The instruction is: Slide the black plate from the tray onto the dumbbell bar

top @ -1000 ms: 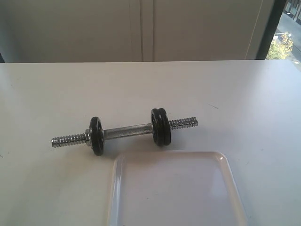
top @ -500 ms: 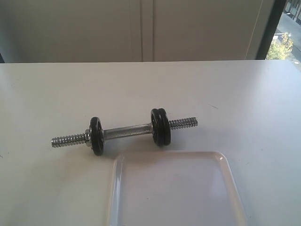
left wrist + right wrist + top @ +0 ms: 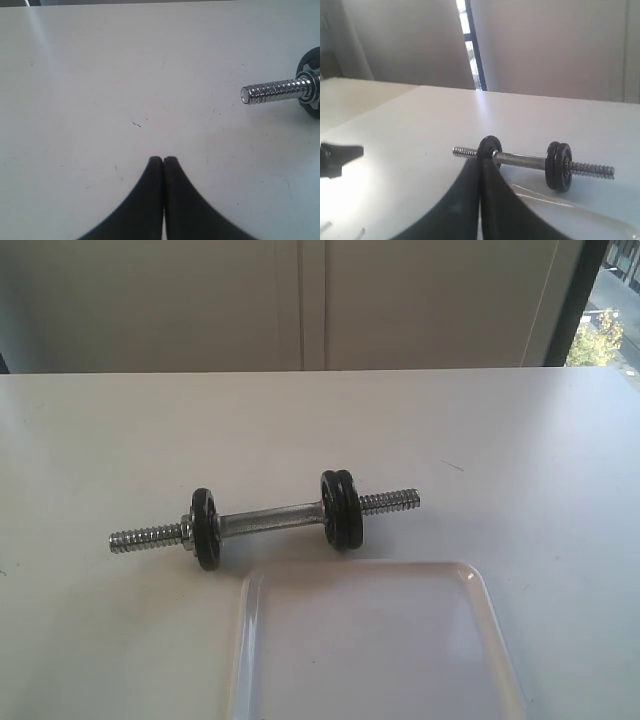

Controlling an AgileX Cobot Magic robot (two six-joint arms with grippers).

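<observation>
Left gripper [image 3: 163, 162]: fingers pressed together, nothing between them, held over bare table [image 3: 500, 430]. One threaded end [image 3: 272, 92] of the dumbbell bar [image 3: 270, 519] was seen well apart from its tips. Right gripper [image 3: 480, 167]: likewise clenched on nothing, with the bar seen beyond its tips. Neither gripper was caught in the exterior view.

Edges and room: the bar was laid flat on the table, slightly skewed, its left threaded end [image 3: 145, 537] nearer the camera than its right one [image 3: 390, 502]. Open table was noted off both ends and behind the bar up to the table's far edge. The tray [image 3: 250, 610] was set just in front of the bar, its far rim near the bar but apart from it; its near end was cut off by the frame.

Contents: only glossy white floor was recorded inside the tray's rim. The black plate [image 3: 341, 509] was found on the bar, one of a touching upright pair near the right threads; which of the two could not be told. A single black disc [image 3: 205, 529] was seated against the collar nut [image 3: 187, 530] near the left end.
</observation>
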